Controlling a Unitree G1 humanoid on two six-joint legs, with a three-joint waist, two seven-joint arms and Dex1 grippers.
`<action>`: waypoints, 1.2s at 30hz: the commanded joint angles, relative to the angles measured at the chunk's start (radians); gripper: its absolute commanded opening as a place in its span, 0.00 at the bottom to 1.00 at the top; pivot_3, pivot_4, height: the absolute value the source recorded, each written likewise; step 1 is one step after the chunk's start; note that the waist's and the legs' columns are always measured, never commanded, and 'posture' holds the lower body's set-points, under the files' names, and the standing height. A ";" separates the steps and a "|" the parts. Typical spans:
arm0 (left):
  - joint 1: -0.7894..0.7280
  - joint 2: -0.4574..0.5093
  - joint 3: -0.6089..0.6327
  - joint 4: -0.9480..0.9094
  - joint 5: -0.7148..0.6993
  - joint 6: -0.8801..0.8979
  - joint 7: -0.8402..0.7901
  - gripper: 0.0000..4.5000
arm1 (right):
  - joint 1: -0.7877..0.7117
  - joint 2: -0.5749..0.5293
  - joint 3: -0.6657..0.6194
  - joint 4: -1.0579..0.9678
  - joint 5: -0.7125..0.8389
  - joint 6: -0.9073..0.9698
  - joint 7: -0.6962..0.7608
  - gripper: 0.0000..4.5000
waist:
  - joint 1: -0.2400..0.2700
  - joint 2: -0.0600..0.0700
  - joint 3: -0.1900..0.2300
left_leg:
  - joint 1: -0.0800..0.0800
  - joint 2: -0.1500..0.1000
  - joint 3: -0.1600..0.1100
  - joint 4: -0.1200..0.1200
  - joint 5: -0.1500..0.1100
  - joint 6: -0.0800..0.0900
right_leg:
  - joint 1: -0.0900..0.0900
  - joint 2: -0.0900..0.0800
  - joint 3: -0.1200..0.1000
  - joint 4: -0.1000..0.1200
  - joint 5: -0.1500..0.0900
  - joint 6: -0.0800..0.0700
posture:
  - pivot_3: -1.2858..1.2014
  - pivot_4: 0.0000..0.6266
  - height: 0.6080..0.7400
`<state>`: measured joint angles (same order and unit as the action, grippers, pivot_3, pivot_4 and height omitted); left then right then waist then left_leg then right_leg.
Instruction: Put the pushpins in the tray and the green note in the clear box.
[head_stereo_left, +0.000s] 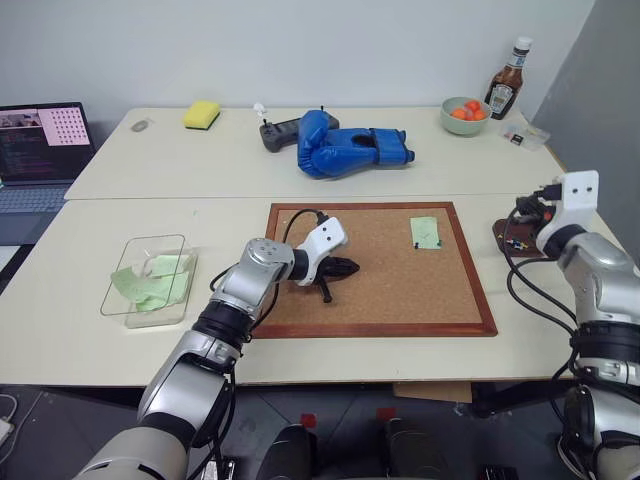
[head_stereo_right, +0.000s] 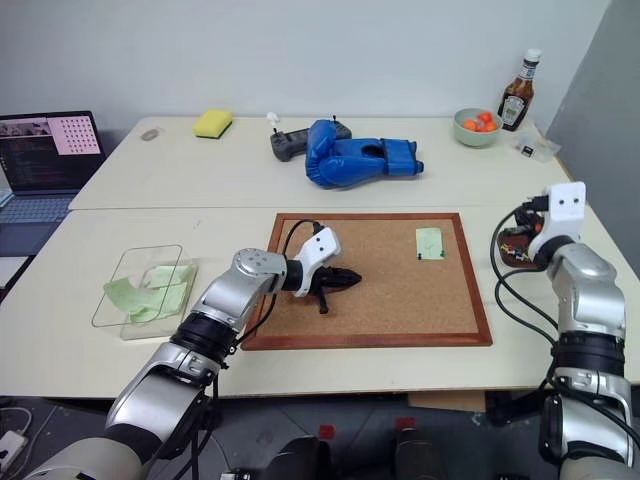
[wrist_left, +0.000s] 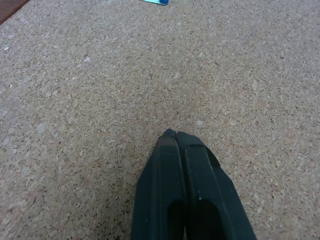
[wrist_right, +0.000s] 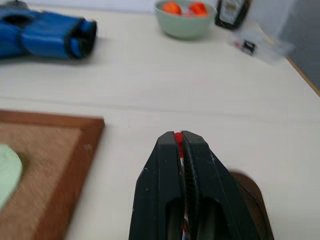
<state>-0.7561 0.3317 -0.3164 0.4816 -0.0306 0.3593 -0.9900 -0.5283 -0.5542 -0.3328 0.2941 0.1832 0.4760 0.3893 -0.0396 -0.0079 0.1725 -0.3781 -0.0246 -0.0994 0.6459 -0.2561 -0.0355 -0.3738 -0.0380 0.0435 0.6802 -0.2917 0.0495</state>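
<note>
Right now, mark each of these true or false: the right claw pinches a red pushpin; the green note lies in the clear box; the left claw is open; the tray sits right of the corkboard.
1. The right claw pinches a red pushpin: true.
2. The green note lies in the clear box: false, it is on the corkboard.
3. The left claw is open: false, it is shut and empty over the cork.
4. The tray sits right of the corkboard: true.

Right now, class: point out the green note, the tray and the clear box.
green note (head_stereo_left: 425, 232), left eye view, middle of the slip.
tray (head_stereo_left: 503, 240), left eye view, its near left rim.
clear box (head_stereo_left: 124, 271), left eye view, bare left wall.
</note>
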 joint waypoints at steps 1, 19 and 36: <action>0.038 -0.005 -0.047 0.034 0.038 0.031 -0.009 0.00 | 0.003 -0.022 -0.049 -0.045 0.029 0.042 -0.038 0.01 | -0.002 0.001 0.000 | 0.000 0.000 0.001 0.000 0.000 0.000 | 0.000 0.000 0.001 0.000 0.000 0.000 | 0.52 0.24 1.00; 0.073 -0.005 -0.034 -0.037 0.028 0.048 0.011 0.00 | -0.144 -0.031 -0.064 0.318 0.080 -0.057 -0.011 0.21 | -0.001 0.001 -0.001 | 0.000 0.000 0.003 0.000 0.000 0.000 | 0.000 0.000 0.000 0.000 0.000 0.000 | 0.52 0.24 1.00; 0.065 0.000 -0.029 -0.027 0.031 0.052 0.012 0.00 | -0.079 -0.062 0.078 0.158 0.081 -0.156 0.207 1.00 | -0.002 0.001 -0.001 | -0.001 0.000 0.003 -0.001 0.000 0.000 | 0.000 0.000 0.000 -0.002 0.000 0.000 | 0.52 0.24 1.00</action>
<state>-0.7193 0.3297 -0.3078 0.4093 -0.0278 0.3806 -0.9658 -0.6341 -0.5917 -0.2988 0.5732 0.2566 0.3419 0.5085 -0.0415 -0.0067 0.1718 -0.3789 -0.0247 -0.0962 0.6451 -0.2561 -0.0353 -0.3737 -0.0375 0.0432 0.6783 -0.2918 0.0497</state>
